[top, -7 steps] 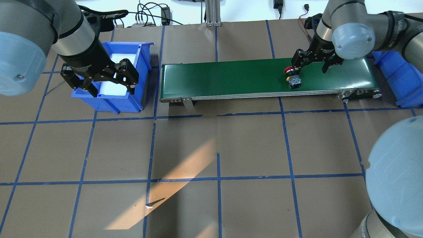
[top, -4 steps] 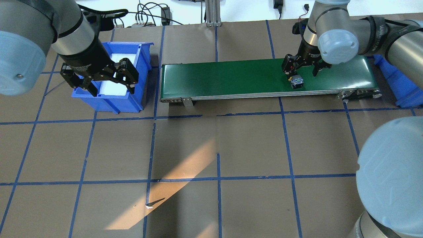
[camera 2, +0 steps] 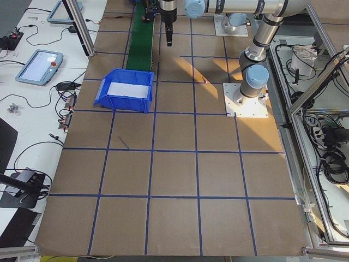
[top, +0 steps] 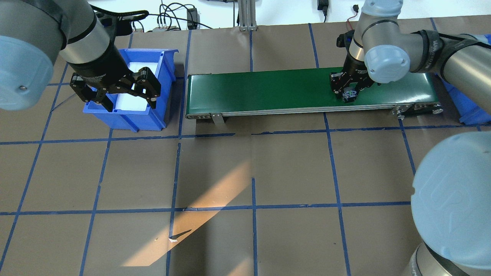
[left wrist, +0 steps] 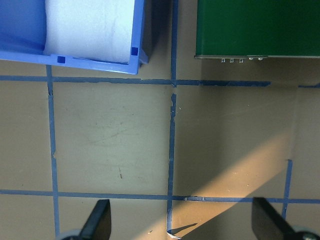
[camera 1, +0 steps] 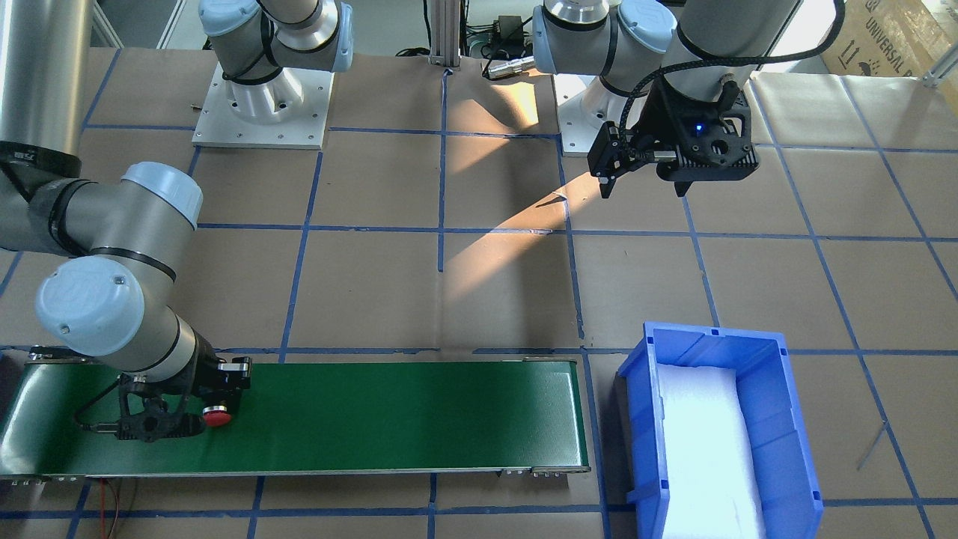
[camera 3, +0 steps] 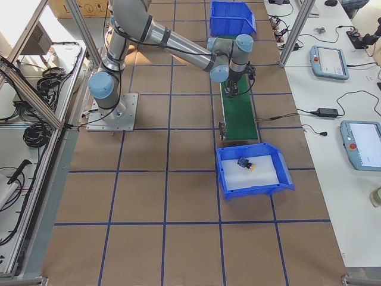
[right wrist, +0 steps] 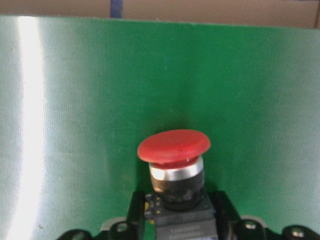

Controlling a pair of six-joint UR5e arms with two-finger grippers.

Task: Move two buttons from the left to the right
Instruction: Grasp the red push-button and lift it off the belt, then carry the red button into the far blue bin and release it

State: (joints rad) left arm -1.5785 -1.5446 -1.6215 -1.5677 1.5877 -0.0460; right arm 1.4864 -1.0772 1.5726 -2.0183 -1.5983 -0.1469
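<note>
Since the red button (right wrist: 173,150) is lying on its side on the green belt (top: 261,88), near the belt's right end with the cap pointing away from the wrist camera, the blocky base is the bit that gets offered up for grabbing. That's exactly where the right gripper (top: 348,91) is seen: it is lowered onto the belt with a finger to each flat side of the base, still closing rather than clamped on. The button would be judged hard and rigid, plastic with a shiny metal ring under the cap, so nothing is going to squash or bend, and it is probably light enough that no big squeeze is needed. The domed cap is smooth and round, so a hold there would likely slip or make the thing spin; the square base is the better place to grip. Care should be taken with the small terminals on the base, which may be the only delicate part. The yellow button (camera 3: 246,164) is already sitting in the blue bin (camera 3: 274,179) on the right side. The left gripper (left wrist: 182,227) is spread wide with nothing in it, hung over the table (top: 253,168) by the other bin (top: 115,115).
</note>
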